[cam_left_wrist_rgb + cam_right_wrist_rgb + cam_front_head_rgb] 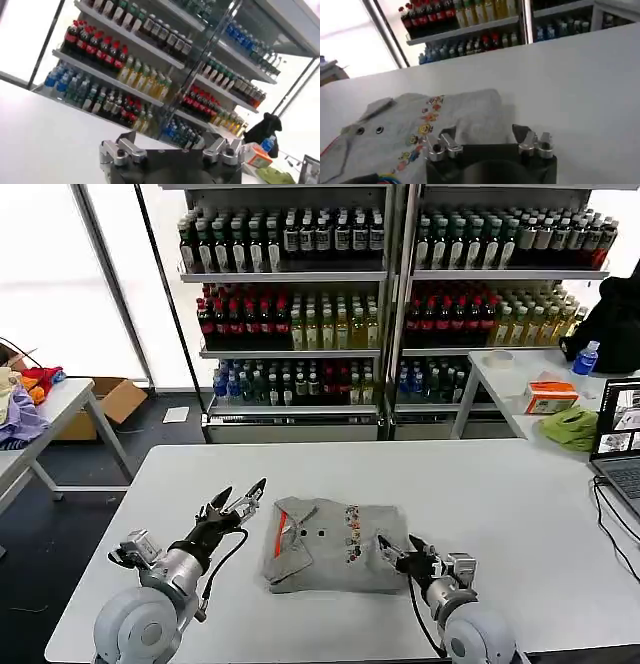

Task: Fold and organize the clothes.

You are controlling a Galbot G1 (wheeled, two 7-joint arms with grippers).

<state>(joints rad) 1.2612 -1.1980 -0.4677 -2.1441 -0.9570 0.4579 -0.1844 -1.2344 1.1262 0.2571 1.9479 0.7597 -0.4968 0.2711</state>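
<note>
Item: one grey shirt (335, 546), folded to a compact rectangle on the white table (500, 494), print and buttons facing up, lying between the two grippers. Left gripper (240, 499): jaws spread, holding nothing, raised just off the shirt's collar edge; right gripper (400, 556): jaws spread, holding nothing, low at the opposite edge, the cloth directly ahead of them. Step judged as folding near done; the next move likely calls for a final tidy or a shift aside, pinching an edge without disturbing the layers.
</note>
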